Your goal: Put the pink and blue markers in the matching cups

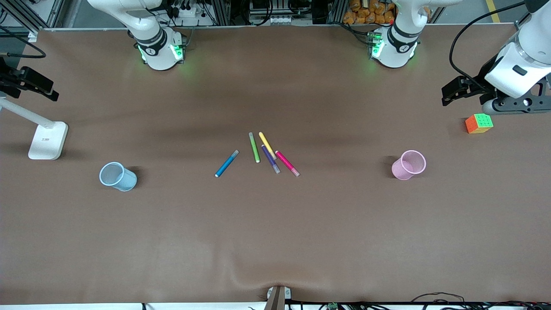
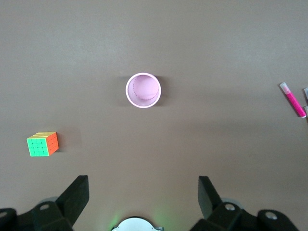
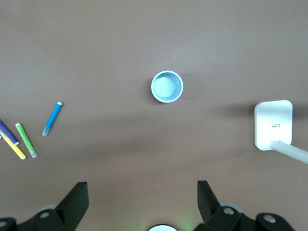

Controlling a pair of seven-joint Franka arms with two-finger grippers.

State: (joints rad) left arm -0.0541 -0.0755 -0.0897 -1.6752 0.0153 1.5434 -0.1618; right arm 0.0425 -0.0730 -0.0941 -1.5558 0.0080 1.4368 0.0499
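The blue marker (image 1: 227, 163) and the pink marker (image 1: 287, 163) lie flat at mid-table, with other markers between them. A light blue cup (image 1: 127, 181) stands toward the right arm's end, and a pale pink cup (image 1: 400, 171) toward the left arm's end; both are upright and hold nothing. My left gripper (image 1: 452, 92) hangs open and holding nothing, high over its end of the table; its wrist view shows the pink cup (image 2: 127, 90) and the pink marker (image 2: 293, 100). My right gripper (image 1: 48, 89) hangs open over its own end; its wrist view shows the blue cup (image 3: 153, 86) and the blue marker (image 3: 52, 118).
Green (image 1: 254, 147), yellow (image 1: 267, 145) and purple (image 1: 270, 159) markers lie fanned beside the pink one. A colour cube (image 1: 479, 123) sits below the left gripper. A white lamp base (image 1: 48, 140) with a slanted pole stands at the right arm's end.
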